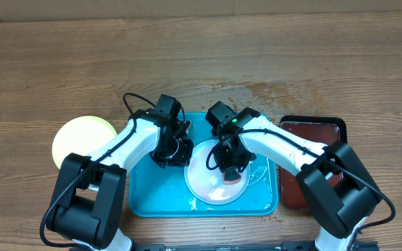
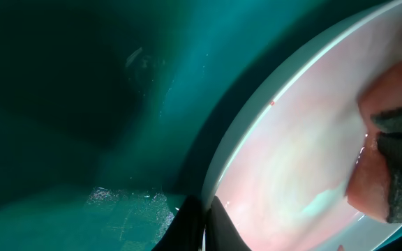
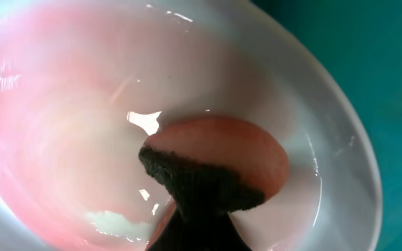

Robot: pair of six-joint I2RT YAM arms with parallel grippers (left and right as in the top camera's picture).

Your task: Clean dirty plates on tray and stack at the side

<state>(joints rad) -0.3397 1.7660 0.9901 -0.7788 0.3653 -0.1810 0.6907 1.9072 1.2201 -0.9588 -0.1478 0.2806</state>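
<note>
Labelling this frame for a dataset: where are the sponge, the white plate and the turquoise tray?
sponge (image 3: 236, 150): right wrist view, its reddish face.
white plate (image 1: 202, 183): overhead view, bare left inside.
turquoise tray (image 1: 152, 194): overhead view, bare floor, left side.

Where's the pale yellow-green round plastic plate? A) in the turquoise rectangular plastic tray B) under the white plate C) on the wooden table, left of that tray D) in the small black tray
C: the pale yellow-green round plastic plate lies on the wooden table, outside the turquoise rectangular plastic tray that holds the white round plate.
</note>
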